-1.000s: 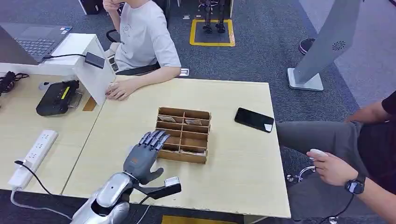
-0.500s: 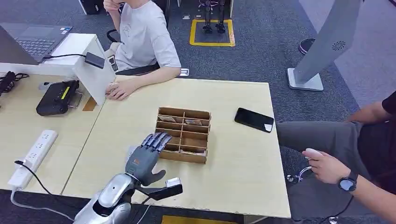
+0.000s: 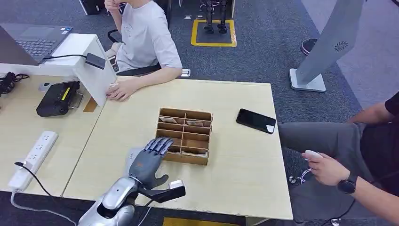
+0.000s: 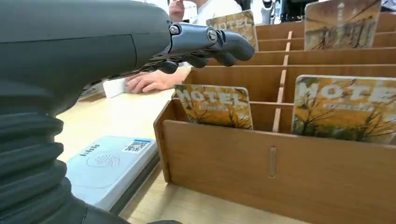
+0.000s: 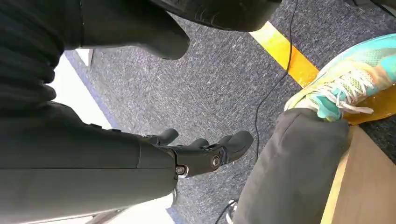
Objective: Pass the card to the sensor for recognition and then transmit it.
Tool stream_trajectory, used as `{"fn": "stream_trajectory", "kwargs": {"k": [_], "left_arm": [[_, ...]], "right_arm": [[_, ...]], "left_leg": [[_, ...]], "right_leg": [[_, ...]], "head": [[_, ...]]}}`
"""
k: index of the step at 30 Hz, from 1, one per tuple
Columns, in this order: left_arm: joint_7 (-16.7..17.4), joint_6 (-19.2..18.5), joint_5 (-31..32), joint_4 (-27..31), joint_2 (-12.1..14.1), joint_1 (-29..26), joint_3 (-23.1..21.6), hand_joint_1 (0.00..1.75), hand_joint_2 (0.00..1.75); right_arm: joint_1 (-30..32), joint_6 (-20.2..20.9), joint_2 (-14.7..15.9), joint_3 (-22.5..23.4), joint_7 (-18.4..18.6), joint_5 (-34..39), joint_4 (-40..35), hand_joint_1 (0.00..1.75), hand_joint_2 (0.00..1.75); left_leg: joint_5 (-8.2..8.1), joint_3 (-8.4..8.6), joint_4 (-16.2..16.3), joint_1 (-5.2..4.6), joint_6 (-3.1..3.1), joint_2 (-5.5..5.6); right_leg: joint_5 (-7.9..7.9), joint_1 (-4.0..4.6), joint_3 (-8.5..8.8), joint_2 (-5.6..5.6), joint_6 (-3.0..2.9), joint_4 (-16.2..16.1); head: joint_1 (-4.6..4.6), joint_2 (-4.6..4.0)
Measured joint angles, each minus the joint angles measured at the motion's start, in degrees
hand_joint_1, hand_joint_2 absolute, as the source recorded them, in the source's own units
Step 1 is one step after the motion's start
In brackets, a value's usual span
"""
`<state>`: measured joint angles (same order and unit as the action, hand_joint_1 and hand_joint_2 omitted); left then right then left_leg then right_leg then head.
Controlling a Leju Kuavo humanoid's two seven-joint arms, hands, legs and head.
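1. The wooden organizer box (image 3: 184, 136) sits roughly mid-tabletop, a bit toward the near edge. It's split into two columns of narrow slots.
2. Up close from the left wrist view, the front row has two "MOTEL" cards standing upright: one card (image 4: 215, 105) in the slot nearest the box's corner, another card (image 4: 344, 108) in the slot beside it. More of the same cards poke up from the rows farther back, e.g. this one (image 4: 346, 23).
3. The left robot hand (image 3: 148, 158) hovers over the near-left corner of the box, fingers stretched out flat and slightly spread, holding nothing. Its fingertips (image 4: 225, 43) hang above the slots, not touching any card as far as I can see.
4. The sensor (image 4: 110, 164), a flat white pad with a QR sticker, lies on the tabletop just beside the box's left wall, partly under the hand.
5. The right robot hand (image 5: 201, 150) hangs down by the carpet, fingers nearly straight and apart, empty.
6. A black phone (image 3: 256, 121) lies near the right edge of the tabletop.
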<state>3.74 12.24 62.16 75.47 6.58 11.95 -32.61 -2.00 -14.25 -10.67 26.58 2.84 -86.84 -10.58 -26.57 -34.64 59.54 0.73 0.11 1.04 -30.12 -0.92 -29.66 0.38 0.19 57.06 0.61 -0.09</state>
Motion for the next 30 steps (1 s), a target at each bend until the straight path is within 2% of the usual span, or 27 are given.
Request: {"fn": "stream_trajectory", "kwargs": {"k": [15, 23, 30], "left_arm": [[-0.33, 0.52, -1.01, -1.44, -1.31, 0.18, 1.51, 0.0, 1.75], [-1.36, 3.02, -1.75, -1.68, -1.79, 0.22, 2.08, 0.0, 1.75], [-1.51, 3.21, -1.92, -1.68, -2.27, 0.26, 2.45, 0.0, 1.75]], "right_arm": [[0.0, 0.0, 0.0, -0.92, 0.0, 0.42, -0.2, 0.0, 1.75], [0.0, 0.02, 0.0, -1.14, 0.0, 0.46, -0.2, 0.0, 1.75], [0.0, 0.02, 0.0, -1.31, 0.0, 0.59, -0.22, 0.0, 1.75]], "left_leg": [[0.0, 0.0, 0.0, 0.0, 0.0, 0.0], [0.0, 0.0, 0.0, 0.0, 0.0, 0.0], [0.0, 0.0, 0.0, 0.0, 0.0, 0.0]], "right_leg": [[0.0, 0.0, 0.0, 0.0, 0.0, 0.0], [0.0, 0.0, 0.0, 0.0, 0.0, 0.0], [0.0, 0.0, 0.0, 0.0, 0.0, 0.0]], "head": [[0.0, 0.02], [0.0, 0.02], [0.0, 0.0]]}}
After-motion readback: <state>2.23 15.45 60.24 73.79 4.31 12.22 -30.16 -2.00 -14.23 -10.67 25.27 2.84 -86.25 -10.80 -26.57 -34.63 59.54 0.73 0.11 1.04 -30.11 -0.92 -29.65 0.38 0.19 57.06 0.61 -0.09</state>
